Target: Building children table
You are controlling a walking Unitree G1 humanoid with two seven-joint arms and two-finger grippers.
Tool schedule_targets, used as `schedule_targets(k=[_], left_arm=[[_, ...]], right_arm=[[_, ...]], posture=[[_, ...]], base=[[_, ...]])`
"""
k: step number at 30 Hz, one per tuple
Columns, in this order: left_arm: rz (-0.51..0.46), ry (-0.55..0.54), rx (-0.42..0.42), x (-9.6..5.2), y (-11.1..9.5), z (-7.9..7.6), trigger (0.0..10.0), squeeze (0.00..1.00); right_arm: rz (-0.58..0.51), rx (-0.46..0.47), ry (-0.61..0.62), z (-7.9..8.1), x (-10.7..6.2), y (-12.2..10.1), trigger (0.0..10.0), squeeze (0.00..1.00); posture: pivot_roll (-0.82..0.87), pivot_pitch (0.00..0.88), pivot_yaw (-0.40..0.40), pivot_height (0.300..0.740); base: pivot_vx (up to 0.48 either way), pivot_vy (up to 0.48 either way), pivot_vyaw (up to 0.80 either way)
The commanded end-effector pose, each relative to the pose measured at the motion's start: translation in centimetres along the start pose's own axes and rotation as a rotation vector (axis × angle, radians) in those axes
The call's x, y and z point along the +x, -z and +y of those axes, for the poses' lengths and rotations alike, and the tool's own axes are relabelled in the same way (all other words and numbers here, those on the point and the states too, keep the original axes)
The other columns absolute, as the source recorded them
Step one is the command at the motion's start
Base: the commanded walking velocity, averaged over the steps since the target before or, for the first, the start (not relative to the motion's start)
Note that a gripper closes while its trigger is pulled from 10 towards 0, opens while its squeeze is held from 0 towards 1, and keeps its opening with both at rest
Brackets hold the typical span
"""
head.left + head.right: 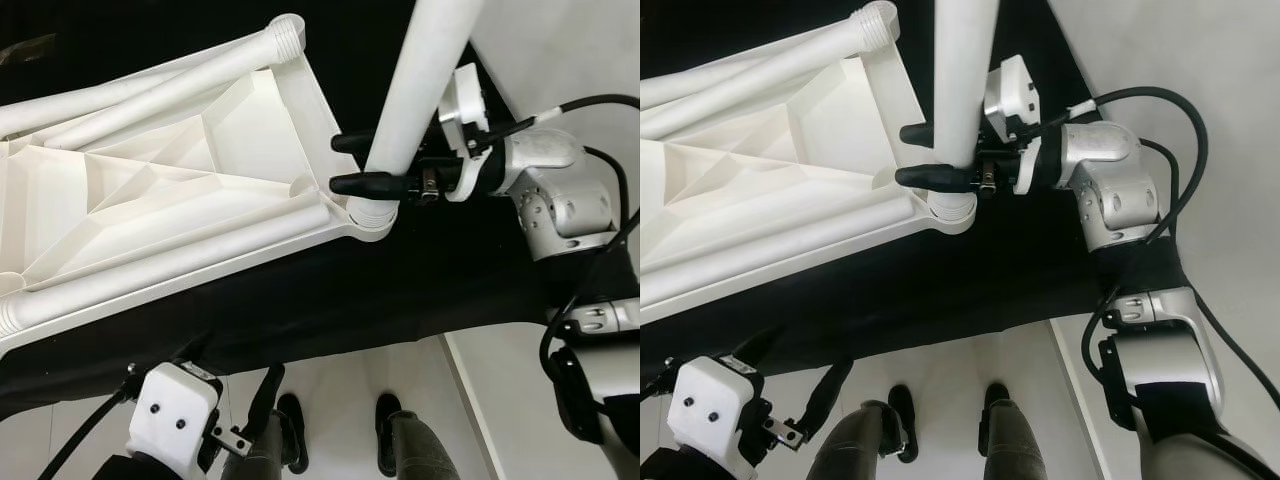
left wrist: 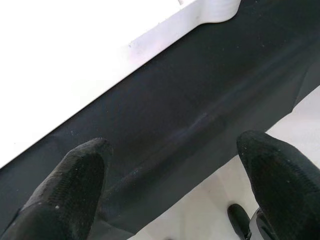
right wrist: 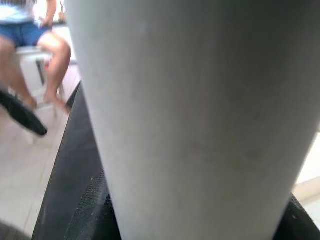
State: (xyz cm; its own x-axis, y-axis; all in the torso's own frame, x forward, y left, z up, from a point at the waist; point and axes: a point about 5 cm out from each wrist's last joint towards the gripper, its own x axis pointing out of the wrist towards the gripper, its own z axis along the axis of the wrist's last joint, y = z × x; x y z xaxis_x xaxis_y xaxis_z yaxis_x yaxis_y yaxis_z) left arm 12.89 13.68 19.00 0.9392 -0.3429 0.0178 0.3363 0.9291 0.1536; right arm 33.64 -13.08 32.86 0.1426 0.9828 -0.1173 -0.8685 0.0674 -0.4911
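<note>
- Right gripper (image 1: 352, 163) is closed around the white round plastic table leg (image 1: 422, 80), one long black finger on each side of it, low on the leg and just above its foot.
- Leg stands nearly upright, and its lower end sits in the round corner socket (image 1: 371, 215) of the white ribbed plastic tabletop (image 1: 180, 190), which lies upside down on the black cloth-covered surface (image 1: 420, 290).
- Left gripper (image 2: 175, 195) hangs low near the front edge of the black surface, its two fingers spread wide and holding nothing.
- Three other white tube legs (image 1: 160, 90) lie loose across the underside of the tabletop, not mounted.
- Progress, as I judge it: one leg is being seated in the near corner; I cannot tell whether it is fully tight. At least the three loose legs are left to fit, and then the table must be turned upright.
- Person (image 3: 30, 35) sits in the background of the right wrist view.
</note>
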Motion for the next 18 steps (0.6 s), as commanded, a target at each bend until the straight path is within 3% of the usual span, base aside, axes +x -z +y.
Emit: schedule_targets(k=[1,4,6,10,18], left_arm=[[0.013,-0.003,0.0,-0.2,0.2,-0.2,10.0,0.0],[0.01,-0.004,0.001,-0.1,0.2,-0.2,10.0,0.0],[0.002,-0.008,0.001,0.0,0.2,-0.2,10.0,0.0],[-0.003,-0.011,0.0,0.1,0.2,-0.2,10.0,0.0],[-0.009,-0.017,-0.002,0.2,0.2,-0.3,10.0,0.0]], right_arm=[[0.079,0.07,-0.052,0.9,0.4,2.0,10.0,0.0],[0.089,0.063,-0.089,1.1,0.6,1.7,10.0,0.0],[0.116,0.045,-0.229,2.7,1.4,1.1,10.0,0.0],[0.122,0.052,-0.295,3.6,2.1,0.9,10.0,0.0],[0.124,0.125,-0.209,3.0,3.2,1.8,10.0,0.0]], posture=[[0.05,0.508,0.09,0.74],[0.05,0.507,0.086,0.74],[0.04,0.507,0.076,0.74],[0.03,0.507,0.07,0.74],[0.03,0.508,0.061,0.74]], base=[[0.0,0.0,0.0],[0.0,0.0,0.0],[0.0,0.0,0.0],[0.0,0.0,0.0],[0.0,0.0,0.0]])
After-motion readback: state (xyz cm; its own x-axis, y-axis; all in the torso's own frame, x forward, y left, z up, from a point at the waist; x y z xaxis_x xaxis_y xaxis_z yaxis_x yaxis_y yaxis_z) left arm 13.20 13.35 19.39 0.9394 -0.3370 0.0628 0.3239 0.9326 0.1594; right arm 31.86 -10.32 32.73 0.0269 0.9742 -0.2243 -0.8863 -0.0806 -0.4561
